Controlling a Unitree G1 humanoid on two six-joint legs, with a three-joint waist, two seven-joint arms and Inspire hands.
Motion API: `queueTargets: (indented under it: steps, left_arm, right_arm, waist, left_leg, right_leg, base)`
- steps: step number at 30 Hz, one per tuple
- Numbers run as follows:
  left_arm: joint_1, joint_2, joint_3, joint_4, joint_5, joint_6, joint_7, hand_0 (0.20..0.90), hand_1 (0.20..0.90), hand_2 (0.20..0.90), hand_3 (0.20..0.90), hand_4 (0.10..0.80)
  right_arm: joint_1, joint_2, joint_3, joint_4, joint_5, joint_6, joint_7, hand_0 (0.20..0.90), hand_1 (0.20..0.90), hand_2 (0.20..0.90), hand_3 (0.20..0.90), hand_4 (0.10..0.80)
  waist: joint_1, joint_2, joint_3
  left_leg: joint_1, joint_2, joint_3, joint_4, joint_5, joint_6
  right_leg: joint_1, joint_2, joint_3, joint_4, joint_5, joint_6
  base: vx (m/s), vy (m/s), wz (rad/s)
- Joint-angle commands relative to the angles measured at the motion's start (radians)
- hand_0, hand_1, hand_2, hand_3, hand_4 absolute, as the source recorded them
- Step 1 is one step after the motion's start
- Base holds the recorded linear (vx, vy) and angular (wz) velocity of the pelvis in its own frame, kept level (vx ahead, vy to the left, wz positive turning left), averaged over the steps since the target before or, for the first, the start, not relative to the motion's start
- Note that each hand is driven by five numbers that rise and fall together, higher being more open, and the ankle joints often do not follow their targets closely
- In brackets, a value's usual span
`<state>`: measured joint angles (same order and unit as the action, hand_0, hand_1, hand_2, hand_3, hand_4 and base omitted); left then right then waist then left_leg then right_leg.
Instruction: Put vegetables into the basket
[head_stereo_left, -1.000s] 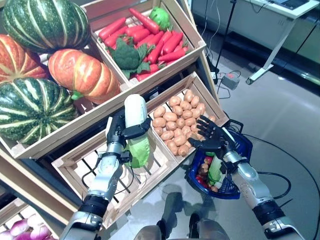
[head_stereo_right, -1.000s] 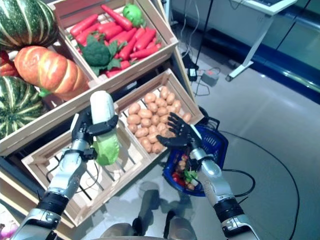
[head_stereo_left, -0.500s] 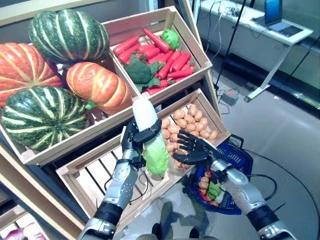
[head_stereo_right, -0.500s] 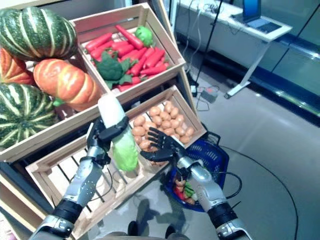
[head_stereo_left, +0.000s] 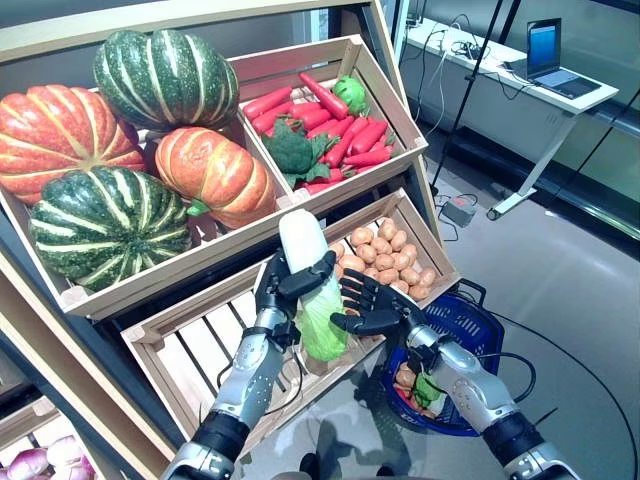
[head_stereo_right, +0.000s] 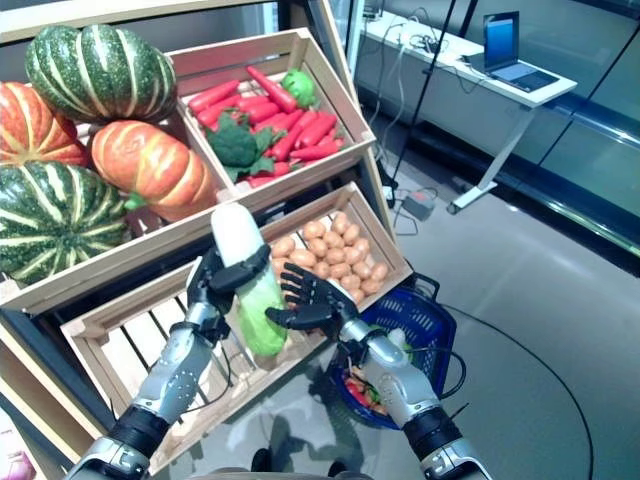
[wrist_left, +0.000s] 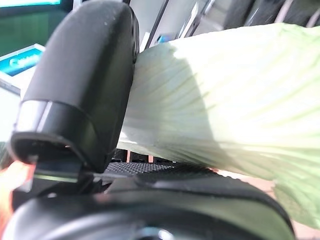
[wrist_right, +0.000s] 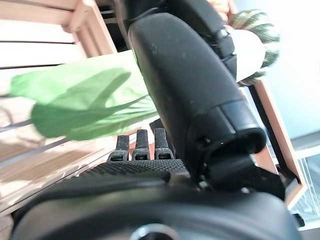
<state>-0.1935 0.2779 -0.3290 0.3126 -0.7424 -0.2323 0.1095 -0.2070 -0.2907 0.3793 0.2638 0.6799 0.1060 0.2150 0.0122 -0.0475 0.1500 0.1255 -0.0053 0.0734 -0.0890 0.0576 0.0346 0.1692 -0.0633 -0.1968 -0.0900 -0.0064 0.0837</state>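
- Two hands meet in front of the lower crates: my left hand (head_stereo_left: 283, 290) has fingers and thumb curled round a napa cabbage (head_stereo_left: 311, 285), white end up, leafy end down.
- My right hand (head_stereo_left: 372, 309) is spread with straight fingers, just right of the cabbage; I cannot tell whether it touches the leaves.
- Right of and below both hands, the blue basket (head_stereo_left: 462, 322) sits on the floor, already holding some vegetables.
- I judge this the carry step, perhaps a handover.
- Next I need to bring the cabbage right, over the basket's rim, then lower and release it.
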Motion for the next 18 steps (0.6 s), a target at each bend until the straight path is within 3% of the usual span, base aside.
queueTargets:
  steps: [1, 8, 18]
  left_arm:
    - [-0.097, -0.031, 0.004, -0.079, 0.027, -0.096, -0.062, 0.3, 0.3, 0.3, 0.3, 0.4]
    - [-0.109, -0.028, -0.018, -0.063, 0.01, -0.101, -0.133, 0.3, 0.3, 0.3, 0.3, 0.4]
    - [-0.12, -0.045, -0.052, -0.141, -0.081, -0.121, -0.252, 0.3, 0.3, 0.3, 0.3, 0.4]
  right_arm:
    - [-0.066, 0.043, 0.009, -0.093, 0.086, -0.047, -0.001, 0.9, 0.9, 0.9, 0.9, 0.8]
    - [-0.067, 0.048, 0.029, -0.091, 0.075, -0.034, -0.032, 0.9, 0.9, 0.9, 0.9, 0.8]
    - [-0.078, 0.073, 0.056, 0.029, 0.047, 0.067, -0.045, 0.9, 0.9, 0.9, 0.9, 0.8]
  waist:
    - [-0.005, 0.008, -0.074]
    - [-0.007, 0.005, -0.076]
    - [0.001, 0.002, -0.072]
  left_leg:
    - [0.049, -0.012, 0.0, 0.002, -0.128, -0.005]
    - [0.055, -0.011, 0.004, 0.002, -0.13, -0.004]
    - [0.062, -0.01, 0.002, 0.002, -0.135, -0.004]
  right_leg:
    - [0.033, 0.035, 0.001, 0.003, -0.038, -0.074]
    - [0.037, 0.034, 0.004, 0.003, -0.036, -0.073]
    - [0.043, 0.032, 0.0, 0.003, -0.038, -0.077]
  base:
    - [0.033, 0.003, 0.0]
    - [0.0, 0.0, 0.0]
    - [0.0, 0.0, 0.0]
